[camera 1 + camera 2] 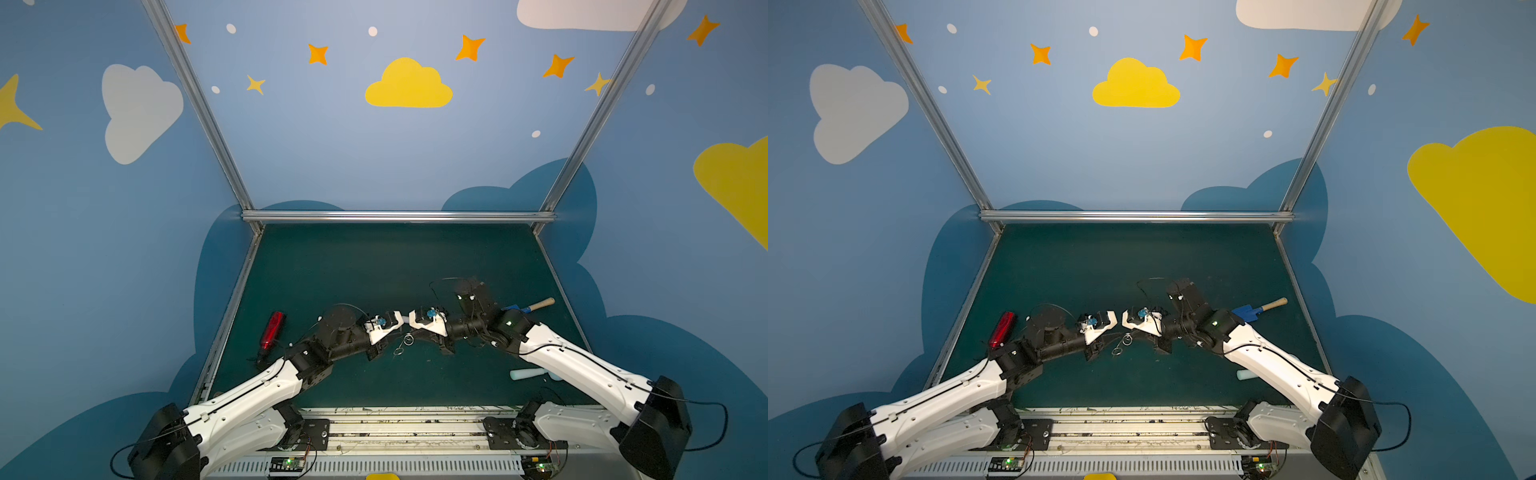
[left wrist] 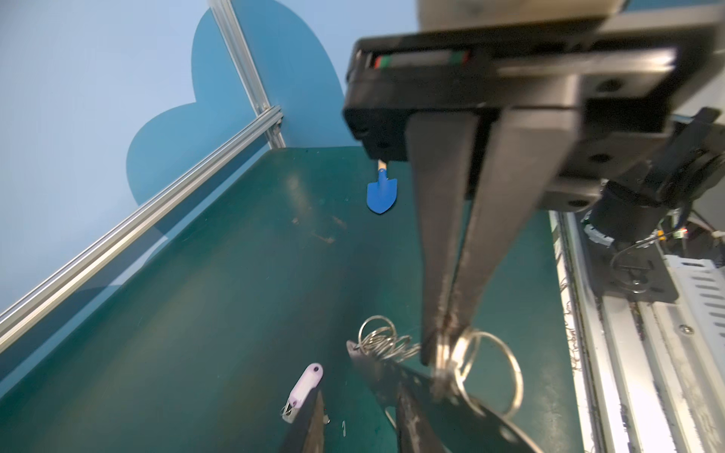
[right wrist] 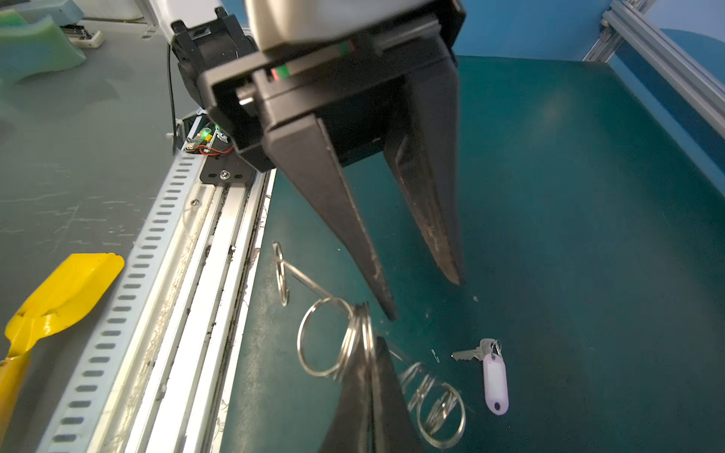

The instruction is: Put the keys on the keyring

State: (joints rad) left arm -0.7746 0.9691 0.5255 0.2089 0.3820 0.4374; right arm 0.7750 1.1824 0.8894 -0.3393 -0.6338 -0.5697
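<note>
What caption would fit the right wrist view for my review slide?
Right gripper shut on a keyring split ring, left gripper open close by, white-tagged key lying loose on the mat.

Both arms reach in low from the near side, white forearms angled inward, so the two grippers sit nose to nose mid-scene in both top views. The left arm carries the left gripper with its jaws standing apart, clear gap between them. The right arm has got the right gripper with jaws pinched tight together, tips just beside the left one's.
</note>
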